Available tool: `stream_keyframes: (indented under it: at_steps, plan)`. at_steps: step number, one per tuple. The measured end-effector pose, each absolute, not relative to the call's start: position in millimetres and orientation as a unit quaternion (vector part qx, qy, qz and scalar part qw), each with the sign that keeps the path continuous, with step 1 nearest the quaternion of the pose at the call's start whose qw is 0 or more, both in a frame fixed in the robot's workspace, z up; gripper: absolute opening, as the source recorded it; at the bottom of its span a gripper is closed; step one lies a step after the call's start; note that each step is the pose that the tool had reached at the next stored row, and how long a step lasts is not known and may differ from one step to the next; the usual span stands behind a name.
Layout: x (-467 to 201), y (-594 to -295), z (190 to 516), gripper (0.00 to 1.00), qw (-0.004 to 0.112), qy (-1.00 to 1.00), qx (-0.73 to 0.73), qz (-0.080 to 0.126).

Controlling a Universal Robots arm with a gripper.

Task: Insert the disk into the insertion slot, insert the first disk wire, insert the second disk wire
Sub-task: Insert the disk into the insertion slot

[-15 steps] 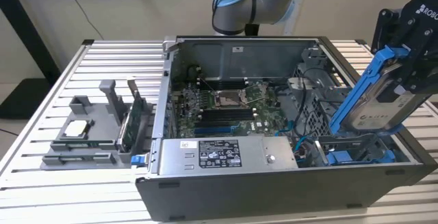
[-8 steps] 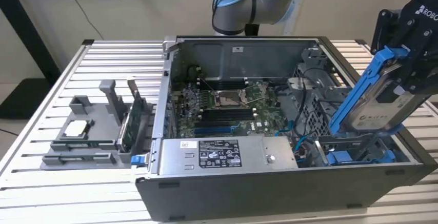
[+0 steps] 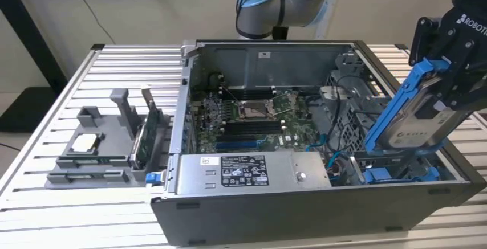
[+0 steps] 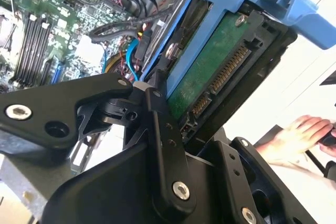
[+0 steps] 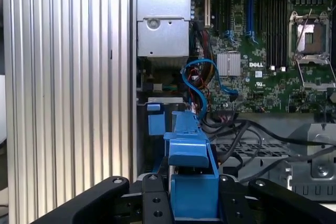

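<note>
Clamping the disk [image 3: 414, 121] by its blue carrier, with the pincer [image 5: 192, 203] closed on both flanks. Hanging tilted just above the insertion slot [image 3: 397, 174], lower end aimed into it (not yet entered, by the look). Farther in, the motherboard [image 3: 251, 115], well apart from the load.

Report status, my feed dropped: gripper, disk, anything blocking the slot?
Gripper shut on disk. Disk tilted above insertion slot, not yet in. Loose cables beside slot.
</note>
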State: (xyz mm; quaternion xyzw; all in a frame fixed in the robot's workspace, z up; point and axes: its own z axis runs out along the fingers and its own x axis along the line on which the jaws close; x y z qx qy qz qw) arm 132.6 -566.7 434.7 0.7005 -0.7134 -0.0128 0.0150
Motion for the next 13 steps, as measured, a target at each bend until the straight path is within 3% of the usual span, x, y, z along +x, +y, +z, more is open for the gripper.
stream_keyframes:
  at_steps: [13]
  plan:
    - [131,-573,420,0.33,0.015,-0.713,0.700,-0.013]
